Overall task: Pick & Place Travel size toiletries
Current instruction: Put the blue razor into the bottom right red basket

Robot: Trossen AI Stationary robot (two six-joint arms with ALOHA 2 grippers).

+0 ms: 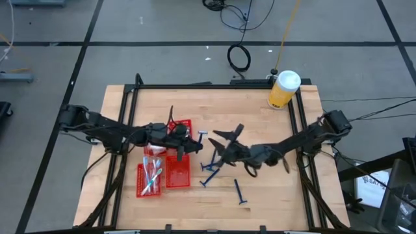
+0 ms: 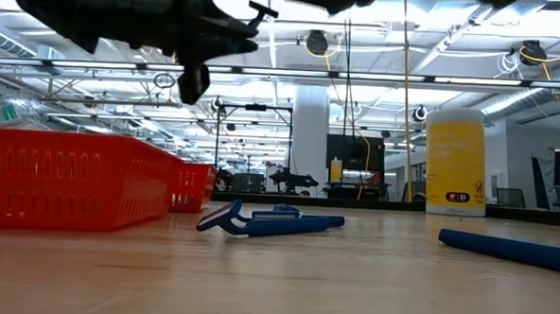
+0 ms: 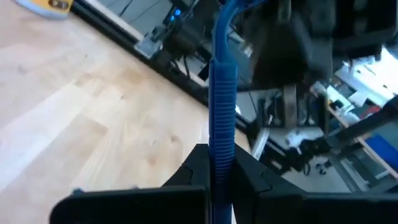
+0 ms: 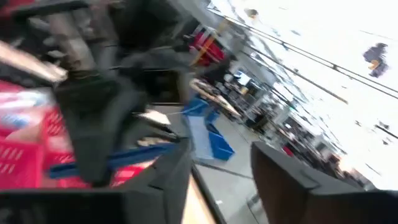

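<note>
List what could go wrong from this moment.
1. The left gripper pinches the blue razor by its handle; it might swing or slip before reaching a red basket.
2. The open right gripper hangs close by, so the arms may bump.
3. Loose razors lie underneath.

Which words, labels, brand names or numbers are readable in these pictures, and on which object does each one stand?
None can be read.
Tall yellow plastic jar with white lid: red and white marks low on its front, too small to read.
White box at the table's right edge: dark print, too blurred to read.
</note>
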